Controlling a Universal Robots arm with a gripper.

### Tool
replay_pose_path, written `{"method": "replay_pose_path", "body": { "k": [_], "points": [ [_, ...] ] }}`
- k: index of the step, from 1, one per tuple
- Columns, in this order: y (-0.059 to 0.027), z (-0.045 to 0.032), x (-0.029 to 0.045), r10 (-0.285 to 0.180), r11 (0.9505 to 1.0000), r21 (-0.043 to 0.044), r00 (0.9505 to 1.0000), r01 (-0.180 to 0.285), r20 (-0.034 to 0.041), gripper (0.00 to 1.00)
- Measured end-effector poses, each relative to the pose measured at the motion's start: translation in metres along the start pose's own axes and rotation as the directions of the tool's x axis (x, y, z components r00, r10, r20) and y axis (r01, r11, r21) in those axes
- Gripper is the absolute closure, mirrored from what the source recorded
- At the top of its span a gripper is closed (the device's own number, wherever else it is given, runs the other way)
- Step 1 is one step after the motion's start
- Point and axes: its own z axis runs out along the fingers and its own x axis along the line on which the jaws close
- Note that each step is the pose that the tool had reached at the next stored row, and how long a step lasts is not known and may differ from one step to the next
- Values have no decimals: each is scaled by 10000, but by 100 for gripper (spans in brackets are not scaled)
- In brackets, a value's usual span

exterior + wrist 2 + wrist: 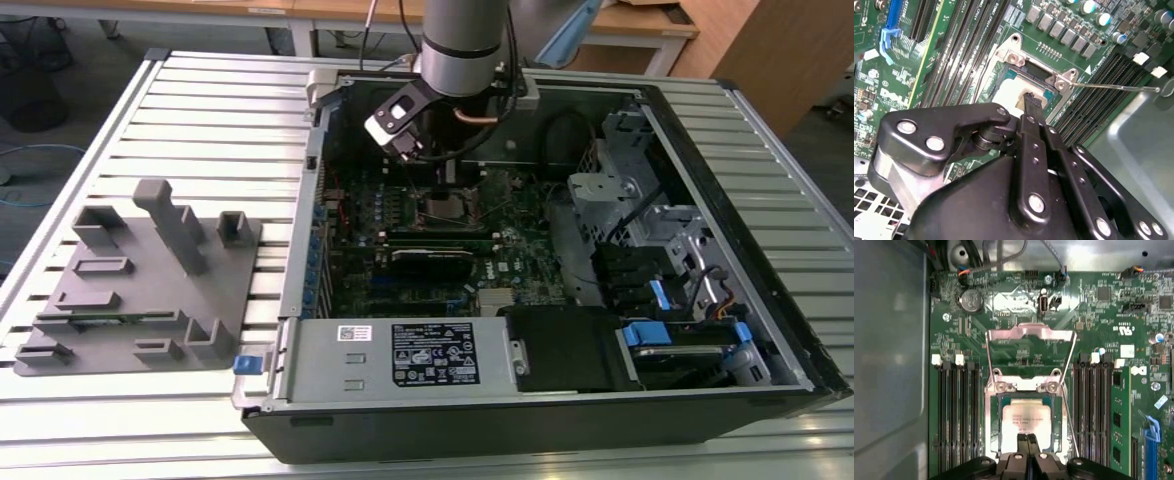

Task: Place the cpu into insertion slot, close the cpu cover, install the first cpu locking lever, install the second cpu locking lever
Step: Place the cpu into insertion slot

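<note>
The small flat square silver cpu (1024, 420) lies flat in its socket near the middle of the green motherboard (1094, 315). Long black memory slots (956, 410) run on both sides of it. The thin silvery metal cpu cover (1029, 331) is open and tipped back off the socket, toward the round silver battery (970, 301). The black gripper (1028, 440) hangs over one edge of the cpu. Its two fingers are pressed together with nothing between them. I cannot tell if they touch the cpu. The open black computer case (534, 430) sits on the ribbed metal counter (200, 100).
</note>
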Motion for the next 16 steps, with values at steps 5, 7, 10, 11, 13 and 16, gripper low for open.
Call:
{"method": "replay_pose_path", "body": {
  "k": [5, 7, 10, 11, 13, 16],
  "points": [
    [55, 19, 1, -4, 10000, 27, 10000, 4, -5, 89],
    [80, 27, 2, -18, 10000, 29, 10000, 18, -3, 89],
    [83, 30, 1, -38, 10000, 29, 10000, 38, -2, 89],
    [83, 37, 2, -40, 10000, 26, 10000, 40, -7, 89],
    [83, 62, 2, -45, 10000, 28, 10000, 45, -5, 89],
    [82, 113, 2, -50, 10000, 28, 10000, 50, -5, 89]
  ]
}}
